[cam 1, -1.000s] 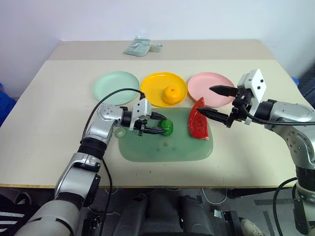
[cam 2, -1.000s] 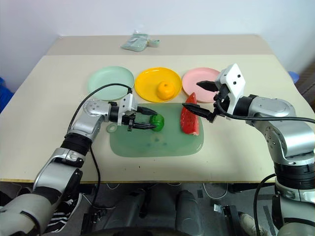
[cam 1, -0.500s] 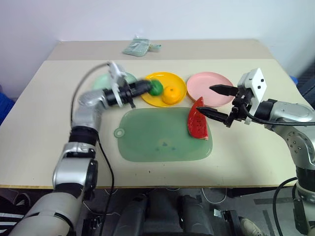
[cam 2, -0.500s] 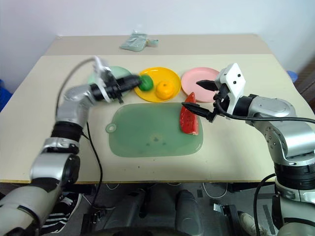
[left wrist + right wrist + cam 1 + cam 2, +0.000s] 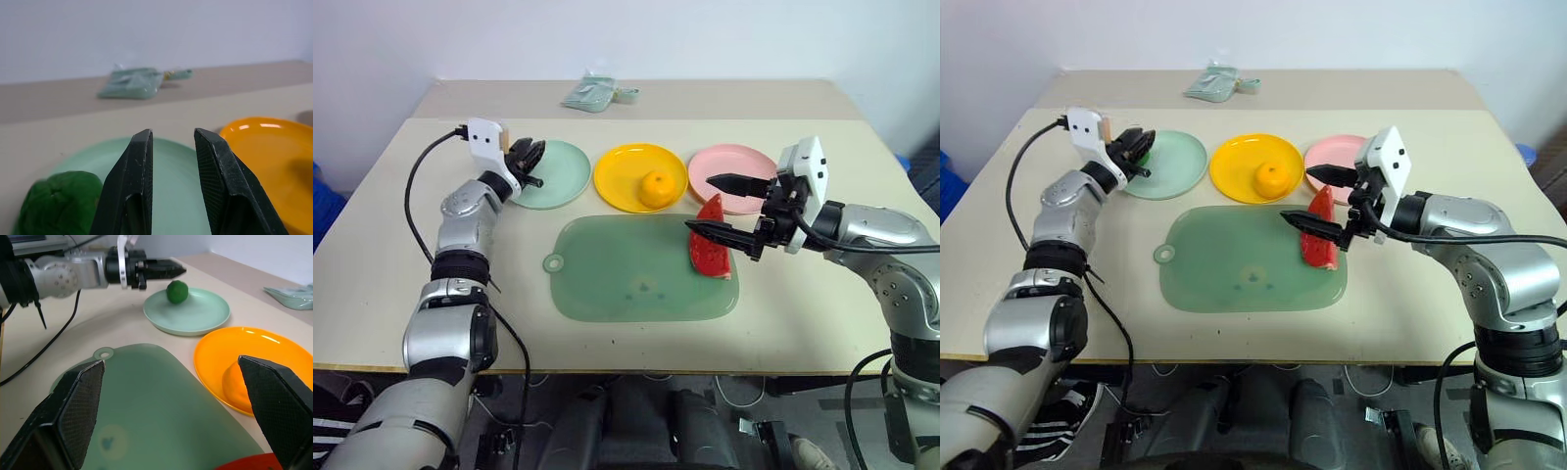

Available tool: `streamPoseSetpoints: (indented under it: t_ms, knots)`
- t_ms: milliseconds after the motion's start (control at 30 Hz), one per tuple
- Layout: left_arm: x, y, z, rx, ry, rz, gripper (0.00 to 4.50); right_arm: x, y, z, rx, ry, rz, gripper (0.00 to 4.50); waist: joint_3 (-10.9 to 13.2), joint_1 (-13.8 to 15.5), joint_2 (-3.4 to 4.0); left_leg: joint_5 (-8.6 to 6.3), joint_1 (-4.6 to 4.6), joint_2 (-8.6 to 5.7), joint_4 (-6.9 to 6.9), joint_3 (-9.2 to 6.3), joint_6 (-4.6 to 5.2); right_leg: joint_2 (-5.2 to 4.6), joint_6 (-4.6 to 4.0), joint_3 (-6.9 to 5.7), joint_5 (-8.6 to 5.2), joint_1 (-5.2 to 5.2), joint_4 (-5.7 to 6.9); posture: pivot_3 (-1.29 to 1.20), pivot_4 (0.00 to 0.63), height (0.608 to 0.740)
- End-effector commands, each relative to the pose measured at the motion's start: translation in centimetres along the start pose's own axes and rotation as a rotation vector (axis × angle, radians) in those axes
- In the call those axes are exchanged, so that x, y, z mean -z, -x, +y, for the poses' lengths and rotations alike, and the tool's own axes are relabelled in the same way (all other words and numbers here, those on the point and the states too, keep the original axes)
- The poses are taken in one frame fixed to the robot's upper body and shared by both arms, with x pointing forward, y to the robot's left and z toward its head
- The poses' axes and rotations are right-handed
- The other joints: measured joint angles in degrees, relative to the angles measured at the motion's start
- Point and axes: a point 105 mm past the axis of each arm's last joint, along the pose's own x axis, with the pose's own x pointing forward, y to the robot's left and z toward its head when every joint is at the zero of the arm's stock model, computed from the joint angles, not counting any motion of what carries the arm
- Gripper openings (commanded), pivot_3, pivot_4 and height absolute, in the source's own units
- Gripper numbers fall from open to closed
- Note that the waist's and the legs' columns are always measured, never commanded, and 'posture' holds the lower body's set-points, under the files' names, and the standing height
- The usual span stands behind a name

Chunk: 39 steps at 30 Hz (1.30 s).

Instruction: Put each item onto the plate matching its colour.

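- I've got the left gripper (image 5: pixel 1139 144) out at the far left of the table (image 5: pixel 822 313), over the left edge of the mint green plate (image 5: pixel 566 176)
- Its two fingers are partly open with nothing between them, as the left wrist view shows; the hand is empty
- The dark-green vegetable (image 5: pixel 177 291) sits on the mint green plate, just beside those partly open fingers and free of them; from the left wrist it's off to one side of the fingers (image 5: pixel 134 196), not in the gap
- Middle of the row: the orange-yellow citrus (image 5: pixel 655 188) rests on the yellow plate (image 5: pixel 617 162), a little right of its centre
- The pink plate (image 5: pixel 744 159) is at the right of the row
- The red watermelon wedge (image 5: pixel 711 251) stands on its edge at the right end of the translucent green mat (image 5: pixel 626 284), just near of the pink plate
- My right gripper (image 5: pixel 698 203) comes in from the right, pointing left, fingers spread wide and grasping nothing
- One finger is over the pink plate, the other crosses in front of the wedge; I can't tell whether it touches
- The grey-green pouch (image 5: pixel 592 95) lies at the far edge of the table, well apart from everything else
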Motion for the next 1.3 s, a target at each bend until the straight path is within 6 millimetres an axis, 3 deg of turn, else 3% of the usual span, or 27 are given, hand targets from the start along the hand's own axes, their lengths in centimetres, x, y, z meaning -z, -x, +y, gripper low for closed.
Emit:
streamPoseSetpoints:
  t_ms: [33,267,333,400,500,600,700,800,867,1067,1233,1300]
  knots:
    - [-2.6,-0.2,0.0,0.02,-0.025,-0.081,1.27,-1.7,0.4,0.4,-0.014,0.057,-0.042,4.5,0.0,0.0,0.0,0.0,0.0,0.0,0.0,0.0,0.0,0.0,0.0,0.0,0.0,0.0,0.0,0.0,0.15,0.74]
    - [-3.6,-0.4,-0.7,0.068,-0.04,-0.119,1.27,-1.3,0.4,0.3,0.004,0.068,-0.03,4.5,0.0,0.0,0.0,0.0,0.0,0.01,0.0,0.01,0.0,0.0,0.0,0.0,0.0,0.0,0.0,0.0,0.15,0.74]
    - [-4.0,0.0,-2.4,0.208,-0.04,-0.146,1.27,-1.0,0.3,-0.2,0.039,0.067,-0.003,4.5,0.0,-0.1,0.0,0.0,0.0,0.01,0.0,0.01,0.0,0.0,0.0,0.0,0.0,0.0,0.0,0.0,0.15,0.74]
    - [-3.9,1.1,-4.5,0.399,-0.061,-0.137,1.83,-0.3,0.2,-1.3,0.117,0.073,0.038,4.5,0.0,-0.1,0.01,0.0,0.0,0.0,0.0,0.03,0.0,-0.01,0.0,0.01,0.0,0.0,0.0,0.0,0.15,0.74]
    - [-3.1,5.1,-7.6,0.757,-0.057,-0.062,2.99,0.0,-0.3,-2.1,0.213,0.01,0.041,4.5,0.0,-0.6,0.09,0.0,0.01,0.04,-0.04,0.08,0.0,0.0,-0.02,0.07,0.0,-0.04,0.0,0.0,0.15,0.74]
    - [-2.0,7.5,-7.6,0.867,-0.058,0.039,4.49,1.3,0.1,-2.2,0.285,-0.012,0.13,4.5,-0.1,-0.8,0.11,0.02,0.02,0.11,-0.16,0.11,-0.04,0.06,-0.09,0.17,0.01,-0.18,0.06,0.0,0.15,0.74]
    - [-2.0,9.3,-7.8,0.956,-0.086,0.064,4.49,2.4,0.5,-2.9,0.403,-0.059,0.222,4.5,-0.1,-0.5,0.11,0.03,0.02,0.13,-0.15,0.13,-0.04,0.08,-0.11,0.21,0.03,-0.21,0.06,0.0,0.15,0.74]
    - [-2.3,9.8,-7.9,0.988,-0.065,0.061,4.49,2.9,0.4,-3.1,0.504,-0.123,0.281,4.5,-0.1,-0.1,0.13,0.02,0.02,0.14,-0.16,0.13,-0.05,0.08,-0.13,0.26,0.02,-0.23,0.06,0.0,0.15,0.74]
    - [-2.4,10.0,-8.1,1.01,-0.064,0.057,4.49,3.1,0.1,-2.8,0.519,-0.14,0.3,4.5,-0.1,0.1,0.13,0.02,0.02,0.13,-0.16,0.14,-0.05,0.07,-0.13,0.29,0.03,-0.25,0.06,0.0,0.15,0.74]
    - [-2.1,10.6,-8.6,1.068,-0.077,0.076,4.49,6.5,-0.3,-2.0,0.559,-0.218,0.392,4.5,-0.1,0.0,0.12,0.02,0.01,0.12,-0.19,0.17,-0.04,0.08,-0.12,0.29,0.03,-0.24,0.01,0.0,0.15,0.74]
    - [-2.3,10.9,-8.5,1.074,-0.072,0.085,4.49,7.7,-0.5,-1.7,0.56,-0.265,0.411,4.5,-0.1,-0.3,0.12,0.02,0.02,0.13,-0.19,0.19,-0.04,0.08,-0.12,0.29,0.04,-0.25,0.03,0.0,0.15,0.74]
    - [-2.3,10.9,-8.5,1.069,-0.077,0.079,4.5,7.9,-0.6,-1.7,0.557,-0.276,0.412,3.94,-0.1,-0.3,0.12,0.02,0.02,0.16,-0.19,0.19,-0.04,0.12,-0.12,0.3,0.04,-0.26,0.03,0.0,0.15,0.74]
